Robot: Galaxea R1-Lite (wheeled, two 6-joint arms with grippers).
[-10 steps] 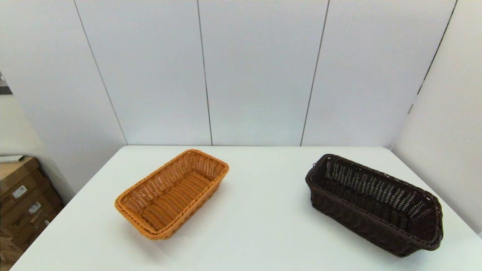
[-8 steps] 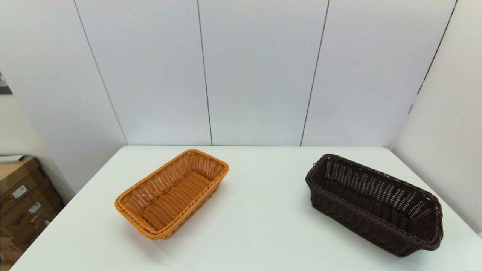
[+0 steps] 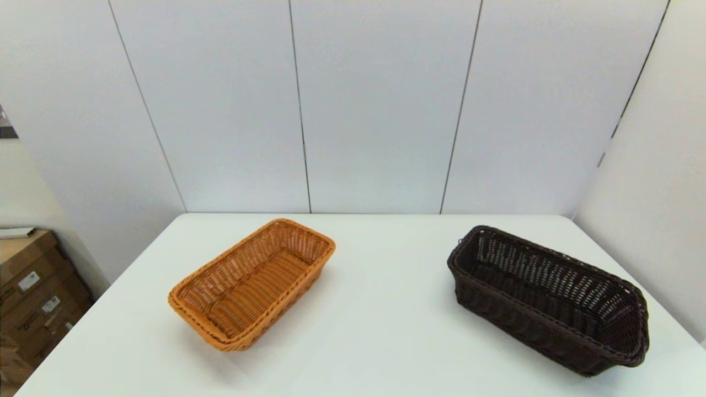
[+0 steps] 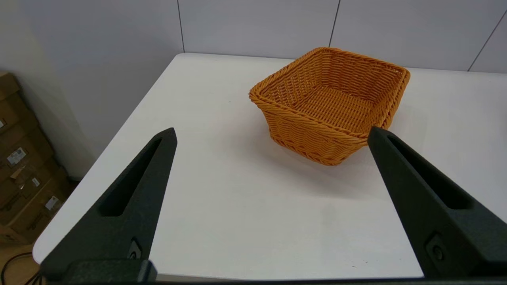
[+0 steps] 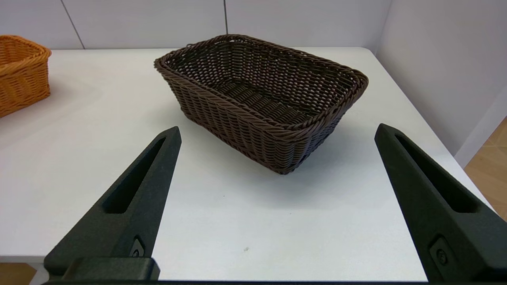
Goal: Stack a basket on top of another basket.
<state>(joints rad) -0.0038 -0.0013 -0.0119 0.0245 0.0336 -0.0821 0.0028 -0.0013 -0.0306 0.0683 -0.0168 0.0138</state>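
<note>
Two baskets well apart on white table: orange basket lower left of head frame, dark basket lower right, both upright, nothing between them. Left gripper and right gripper spread wide, holding nothing, back at table's near edge. Cardboard boxes far left.

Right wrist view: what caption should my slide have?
Open right gripper faces the dark brown basket on the white table.
</note>
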